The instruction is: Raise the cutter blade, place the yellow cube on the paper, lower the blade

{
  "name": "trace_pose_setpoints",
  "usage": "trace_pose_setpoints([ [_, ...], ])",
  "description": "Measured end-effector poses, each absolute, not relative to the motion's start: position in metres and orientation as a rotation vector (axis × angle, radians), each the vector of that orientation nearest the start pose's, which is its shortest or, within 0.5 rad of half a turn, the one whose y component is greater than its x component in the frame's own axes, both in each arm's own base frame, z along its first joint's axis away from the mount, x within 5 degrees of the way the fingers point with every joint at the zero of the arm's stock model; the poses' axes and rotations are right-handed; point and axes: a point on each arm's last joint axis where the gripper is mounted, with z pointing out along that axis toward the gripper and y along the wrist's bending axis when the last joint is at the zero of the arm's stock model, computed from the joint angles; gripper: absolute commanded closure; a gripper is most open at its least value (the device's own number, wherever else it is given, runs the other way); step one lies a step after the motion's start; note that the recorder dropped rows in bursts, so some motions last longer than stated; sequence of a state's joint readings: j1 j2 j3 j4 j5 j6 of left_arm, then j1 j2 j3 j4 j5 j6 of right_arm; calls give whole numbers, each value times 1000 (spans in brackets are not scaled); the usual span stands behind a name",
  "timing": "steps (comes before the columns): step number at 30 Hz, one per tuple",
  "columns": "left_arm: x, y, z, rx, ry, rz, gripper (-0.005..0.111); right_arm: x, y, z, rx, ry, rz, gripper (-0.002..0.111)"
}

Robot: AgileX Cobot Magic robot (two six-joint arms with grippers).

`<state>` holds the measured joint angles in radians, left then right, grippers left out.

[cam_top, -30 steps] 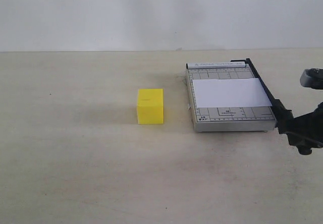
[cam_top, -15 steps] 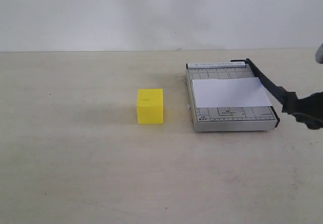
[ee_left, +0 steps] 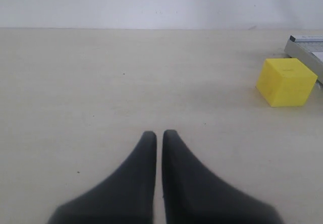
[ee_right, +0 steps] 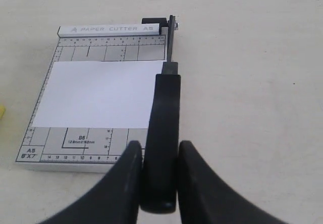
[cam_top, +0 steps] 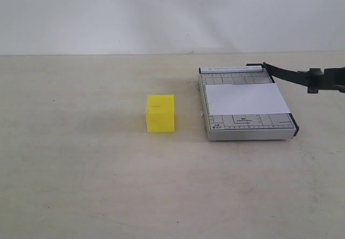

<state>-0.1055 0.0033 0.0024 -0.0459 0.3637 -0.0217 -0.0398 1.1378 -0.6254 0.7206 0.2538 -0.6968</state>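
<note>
While the right claw (ee_right: 160,146) is clamped on its thick rounded black handle, the long thin black cutter blade (cam_top: 284,74) stands lifted off the grey gridded paper-cutter base (cam_top: 248,127). It pivots at the base's far right corner and angles out toward the table's right edge. The small plain white sheet of paper (cam_top: 245,99) lies flat across the base, uncovered, blade clear of it. Base sits on the right side of the pale table (cam_top: 81,169), toward its far edge. The bright yellow plastic cube (cam_top: 160,113) is on the bare table, roughly mid-table, left of the base, apart from it, not on the paper. The left claw (ee_left: 159,133): fingers nearly together, narrow slit, gripping nothing, cube well apart from it.
</note>
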Motion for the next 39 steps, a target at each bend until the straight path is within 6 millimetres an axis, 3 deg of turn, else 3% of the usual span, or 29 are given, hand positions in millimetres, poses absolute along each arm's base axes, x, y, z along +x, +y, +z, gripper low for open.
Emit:
trace_pose_setpoints([
  [18, 53, -7, 179, 49, 1854, -134, 102, 236, 7, 282, -59, 2116, 161, 107],
  [25, 53, -7, 179, 49, 1854, -134, 102, 235, 8, 283, -73, 2122, 169, 73],
  [31, 53, -7, 179, 49, 1854, -134, 102, 230, 8, 296, -91, 2079, 161, 68],
  [36, 53, -7, 179, 49, 1854, -134, 102, 210, 12, 312, -159, 2044, 166, 68],
  [38, 53, -7, 179, 49, 1854, -134, 102, 193, 15, 323, -180, 2014, 195, 72],
  [39, 53, -7, 179, 49, 1854, -134, 102, 173, 20, 334, -184, 1994, 249, 79],
])
